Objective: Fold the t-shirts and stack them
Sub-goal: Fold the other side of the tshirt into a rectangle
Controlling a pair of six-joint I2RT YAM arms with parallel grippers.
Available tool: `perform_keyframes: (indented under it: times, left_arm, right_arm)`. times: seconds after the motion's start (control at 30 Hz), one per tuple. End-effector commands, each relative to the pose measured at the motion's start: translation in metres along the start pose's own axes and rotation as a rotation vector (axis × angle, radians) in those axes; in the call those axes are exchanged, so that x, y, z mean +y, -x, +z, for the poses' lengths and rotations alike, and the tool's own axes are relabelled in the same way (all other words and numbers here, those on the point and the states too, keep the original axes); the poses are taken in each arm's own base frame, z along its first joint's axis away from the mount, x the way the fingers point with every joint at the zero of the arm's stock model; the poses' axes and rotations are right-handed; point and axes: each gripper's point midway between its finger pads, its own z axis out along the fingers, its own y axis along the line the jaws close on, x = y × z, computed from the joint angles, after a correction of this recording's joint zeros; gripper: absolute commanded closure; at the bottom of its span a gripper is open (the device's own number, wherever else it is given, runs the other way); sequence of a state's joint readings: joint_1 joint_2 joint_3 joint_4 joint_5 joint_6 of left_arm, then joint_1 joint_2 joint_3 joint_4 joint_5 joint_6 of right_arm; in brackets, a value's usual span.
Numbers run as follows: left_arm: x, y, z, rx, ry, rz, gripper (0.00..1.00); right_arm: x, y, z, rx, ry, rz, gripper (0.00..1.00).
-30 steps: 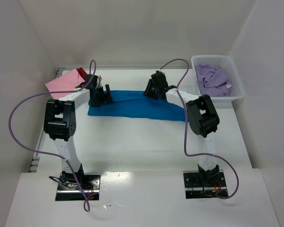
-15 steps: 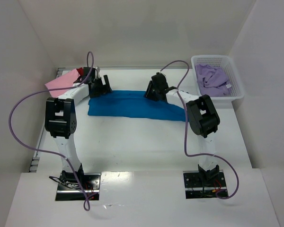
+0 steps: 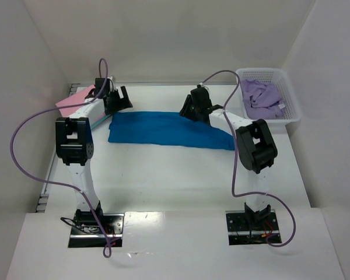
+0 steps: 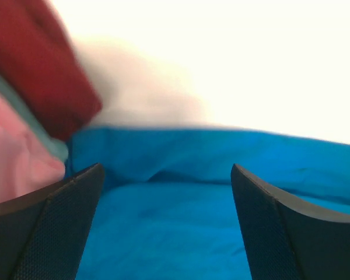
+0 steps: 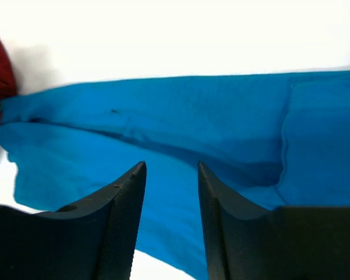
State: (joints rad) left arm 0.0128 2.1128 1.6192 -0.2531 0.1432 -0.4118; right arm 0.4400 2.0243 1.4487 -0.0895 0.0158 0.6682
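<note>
The bright blue t-shirt lies folded into a long strip across the middle of the table. My left gripper hovers at the strip's far left end, jaws wide open and empty, with blue cloth showing below them. My right gripper hangs over the strip's far edge near its right half. Its jaws stand partly open with nothing between them, above the blue cloth. A folded pink t-shirt lies at the far left with a red t-shirt on it. A lavender t-shirt sits crumpled in the basket.
The white mesh basket stands at the far right corner against the wall. White walls close in the table at the back and on both sides. Purple cables loop from both arms over the table.
My left gripper has drawn back from the blue shirt's left end toward the pink shirt. My right gripper has shifted slightly back and its jaws have parted a little.
</note>
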Motion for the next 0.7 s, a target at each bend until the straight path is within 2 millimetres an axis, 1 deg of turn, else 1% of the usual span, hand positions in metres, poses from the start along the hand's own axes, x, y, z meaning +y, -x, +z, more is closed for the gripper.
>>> perform_keyframes:
  times: [0.0,0.03,0.07,0.1,0.13,0.17,0.2,0.23,0.27,0.3,0.33,0.37,0.4,0.43,0.47,0.5,0.53,0.57,0.6,0.63,0.67]
  left_arm:
    - [-0.03,0.04,-0.012,-0.098,-0.132,0.093,0.03]
    - [-0.038,0.044,-0.021,-0.108,-0.169,0.12,0.01]
    - [-0.051,0.042,-0.028,-0.1,-0.252,0.196,0.01]
    - [-0.06,0.043,-0.035,-0.104,-0.303,0.251,0.01]
    - [-0.072,0.045,-0.048,-0.113,-0.37,0.322,0.01]
    - [-0.077,0.037,-0.055,-0.12,-0.442,0.493,0.01]
    - [-0.084,0.022,-0.063,-0.083,-0.522,0.55,0.0]
    - [-0.087,0.022,-0.072,-0.094,-0.543,0.615,0.0]
    - [-0.086,0.018,-0.073,-0.09,-0.56,0.664,0.0]
    - [-0.086,0.01,-0.075,-0.082,-0.598,0.746,0.0]
    - [-0.086,0.006,-0.076,-0.077,-0.618,0.781,0.0]
    - [-0.087,0.003,-0.077,-0.077,-0.636,0.821,0.0]
    - [-0.082,-0.002,-0.072,-0.075,-0.639,0.884,0.0]
    - [-0.081,0.0,-0.072,-0.088,-0.64,0.921,0.0]
    - [-0.078,-0.007,-0.07,-0.075,-0.643,0.942,0.0]
    - [-0.071,-0.009,-0.065,-0.065,-0.612,0.961,0.0]
    - [-0.06,-0.008,-0.061,-0.051,-0.55,0.992,0.0]
    - [-0.052,-0.012,-0.054,-0.025,-0.525,1.006,0.0]
    - [-0.044,-0.016,-0.054,0.003,-0.498,1.024,0.0]
    - [-0.04,-0.023,-0.046,0.028,-0.48,1.075,0.0]
    - [-0.028,-0.022,-0.04,0.048,-0.424,1.1,0.0]
  right_arm:
    - [0.012,0.039,-0.025,-0.113,0.031,0.009,0.51]
    - [0.016,0.044,-0.03,-0.125,0.04,0.01,0.51]
    - [0.015,0.043,-0.032,-0.125,0.04,0.01,0.48]
    - [0.021,0.05,-0.04,-0.141,0.054,0.01,0.47]
    - [0.017,0.056,-0.044,-0.15,0.048,0.017,0.46]
    - [0.017,0.056,-0.048,-0.153,0.05,0.017,0.46]
    - [0.014,0.062,-0.052,-0.161,0.044,0.024,0.42]
    - [0.013,0.065,-0.061,-0.166,0.054,0.028,0.41]
    - [0.012,0.074,-0.067,-0.185,0.057,0.044,0.4]
    - [0.012,0.071,-0.071,-0.178,0.063,0.044,0.38]
    - [0.009,0.076,-0.081,-0.195,0.065,0.059,0.38]
    - [0.005,0.08,-0.087,-0.205,0.062,0.065,0.36]
    - [0.005,0.08,-0.091,-0.209,0.065,0.065,0.35]
    - [0.002,0.076,-0.095,-0.205,0.062,0.065,0.34]
    - [0.002,0.084,-0.105,-0.228,0.068,0.07,0.34]
    - [0.001,0.082,-0.108,-0.223,0.065,0.071,0.32]
    - [-0.004,0.084,-0.112,-0.229,0.058,0.076,0.28]
    - [-0.001,0.087,-0.119,-0.238,0.065,0.076,0.26]
    - [-0.004,0.083,-0.121,-0.229,0.058,0.076,0.25]
    - [-0.005,0.082,-0.123,-0.229,0.058,0.076,0.23]
    - [-0.003,0.084,-0.126,-0.236,0.063,0.076,0.22]
